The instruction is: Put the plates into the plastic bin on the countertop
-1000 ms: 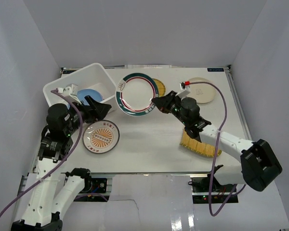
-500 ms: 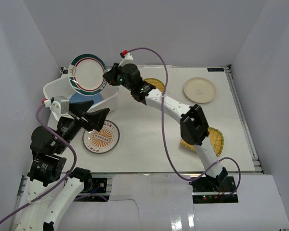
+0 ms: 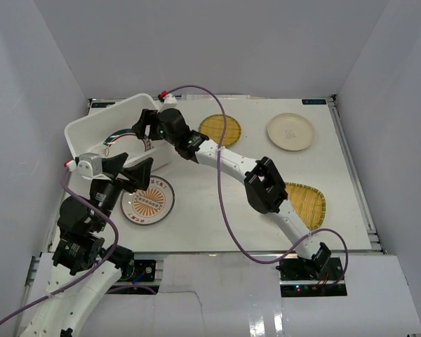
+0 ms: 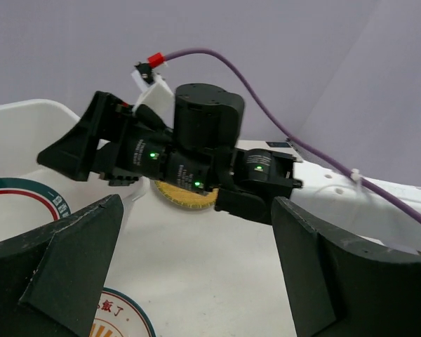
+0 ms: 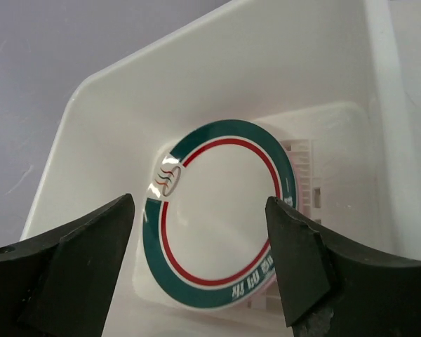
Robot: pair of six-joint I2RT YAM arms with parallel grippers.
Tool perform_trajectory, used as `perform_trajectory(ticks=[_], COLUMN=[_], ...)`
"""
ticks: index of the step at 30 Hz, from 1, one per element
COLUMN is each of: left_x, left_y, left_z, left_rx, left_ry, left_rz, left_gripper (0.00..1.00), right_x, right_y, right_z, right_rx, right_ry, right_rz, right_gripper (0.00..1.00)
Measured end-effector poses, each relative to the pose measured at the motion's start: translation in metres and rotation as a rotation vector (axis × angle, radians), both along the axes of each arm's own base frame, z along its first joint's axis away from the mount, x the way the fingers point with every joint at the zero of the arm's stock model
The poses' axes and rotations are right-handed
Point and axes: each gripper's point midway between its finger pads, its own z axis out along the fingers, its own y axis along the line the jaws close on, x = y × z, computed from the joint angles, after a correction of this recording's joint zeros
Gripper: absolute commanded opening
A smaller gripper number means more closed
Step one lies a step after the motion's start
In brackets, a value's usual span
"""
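Note:
The white plastic bin (image 3: 98, 116) stands at the countertop's (image 3: 217, 225) far left. A green-and-red-rimmed white plate (image 5: 217, 225) lies flat inside it. My right gripper (image 3: 144, 128) hovers open just above that plate and touches nothing, its jaws wide apart in the right wrist view (image 5: 200, 203). My left gripper (image 3: 137, 172) is open and empty near the bin's front wall, above the orange-sunburst plate (image 3: 147, 200). Two yellow woven plates (image 3: 219, 130) (image 3: 303, 203) and a cream plate (image 3: 290, 131) lie on the countertop.
The right arm (image 3: 224, 158) stretches across the middle of the table toward the bin, with its purple cable (image 3: 228, 210) looping over it. White walls enclose the table. The bin's rim (image 4: 28, 109) shows at the left of the left wrist view.
My right arm swung left with the green-and-red-rimmed plate, brought it over the bin and opened; the plate now lies in the bin. My left gripper rose a little and turned.

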Motion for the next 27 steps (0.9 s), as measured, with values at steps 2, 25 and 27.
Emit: perform_trajectory(ticks=[2,25,27], left_x=[0.001,0.022,0.022], left_y=[0.004,0.013,0.013], left_z=[0.000,-0.036,-0.036], left_rx=[-0.016,-0.033,-0.033], left_ry=[-0.009,0.047,0.047], left_rz=[0.024,0.116,0.116], left_gripper=[0.98,0.98,0.98], right_x=[-0.002,-0.178,-0.180], right_y=[-0.011,-0.148,-0.124], right_z=[0.008,-0.165,-0.163], right_rx=[-0.015,-0.111,-0.064], right_ry=[-0.009,0.421,0.443], right_rz=[-0.008,0.199,0.221], right_gripper=[0.81,0.66,0.50])
